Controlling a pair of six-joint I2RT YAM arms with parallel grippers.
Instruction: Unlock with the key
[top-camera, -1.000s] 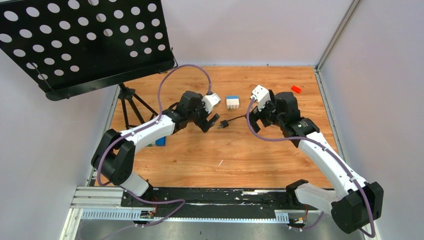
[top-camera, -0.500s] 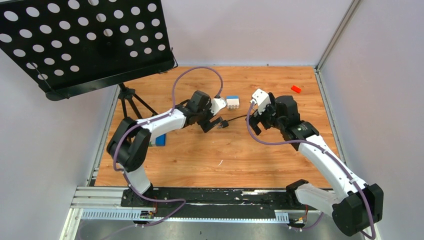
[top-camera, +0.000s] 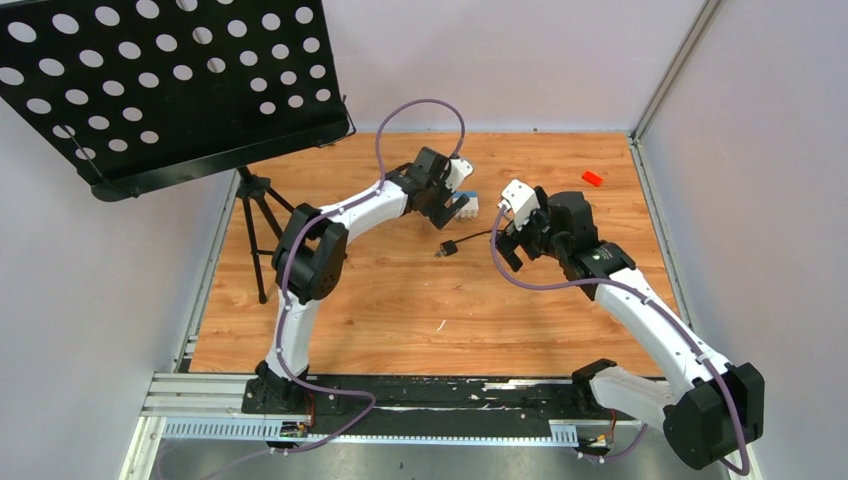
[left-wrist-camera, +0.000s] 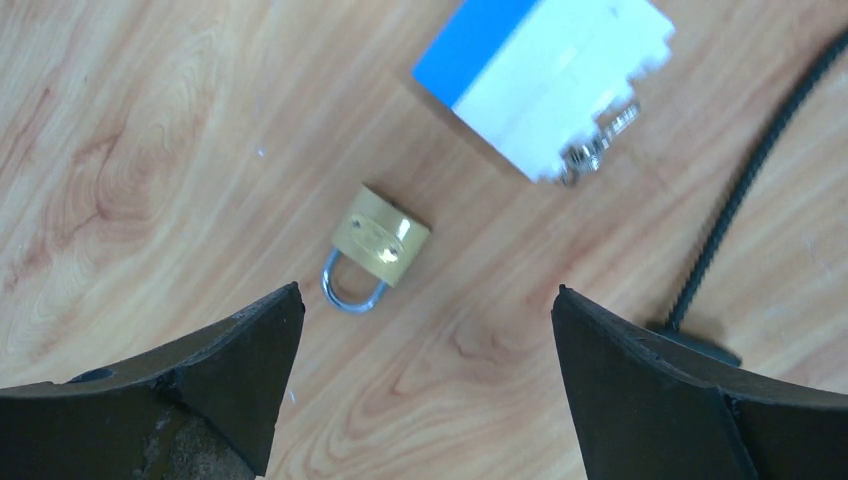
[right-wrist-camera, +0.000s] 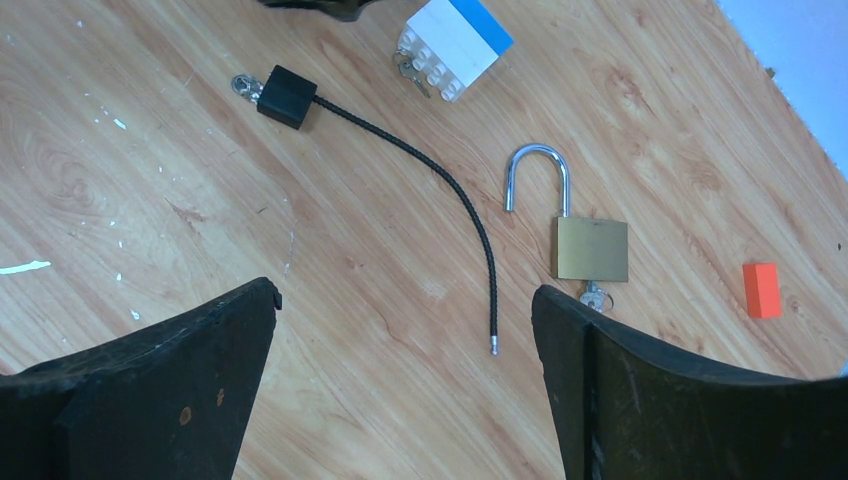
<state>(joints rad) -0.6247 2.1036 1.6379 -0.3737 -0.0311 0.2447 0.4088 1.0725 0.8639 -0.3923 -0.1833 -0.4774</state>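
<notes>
A tiny grey key (left-wrist-camera: 598, 142) lies against the white and blue block (left-wrist-camera: 545, 75), which the right wrist view shows too, the key (right-wrist-camera: 408, 68) beside the block (right-wrist-camera: 455, 42). A small brass padlock (left-wrist-camera: 380, 238) lies flat with its shackle shut, just ahead of my left gripper (left-wrist-camera: 428, 300), which is open and hovers over bare wood. My right gripper (right-wrist-camera: 405, 290) is open above the table. Ahead of it lie a black cable (right-wrist-camera: 440, 190) with a blocky end (right-wrist-camera: 285, 95) and a bigger brass padlock (right-wrist-camera: 591, 249) with its shackle swung open.
An orange block (top-camera: 592, 178) lies at the far right of the table. A black perforated music stand (top-camera: 170, 80) on a tripod (top-camera: 258, 215) overhangs the far left. The cable's blocky end (top-camera: 447, 248) lies between the two grippers. Grey walls close in the table.
My left arm has stretched out and swung away to the right, carrying its open gripper from beside the cable's end up to the white and blue block. The right arm has barely moved.
</notes>
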